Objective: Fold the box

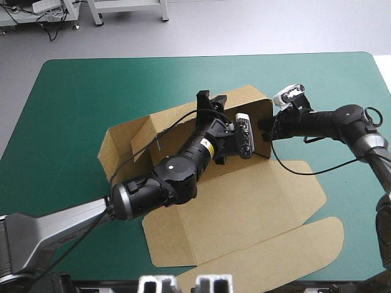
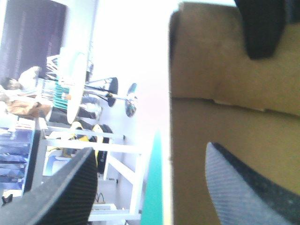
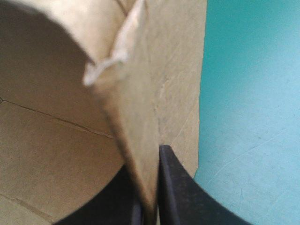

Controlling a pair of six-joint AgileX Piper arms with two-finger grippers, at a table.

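The high view looks forward and down from above and behind the robot, far enough off to take in the whole table [image 1: 73,122], the box [image 1: 244,201] and both arms. The left wrist view is turned a quarter turn and looks level along the left gripper [image 2: 150,147] from close by, with a raised brown wall just ahead of one finger and the room beyond the other. The right wrist view sits nearest of all, a wall's edge pinched in the right gripper [image 3: 151,178] and teal-green cover beside it; all three views share the box's raised walls.
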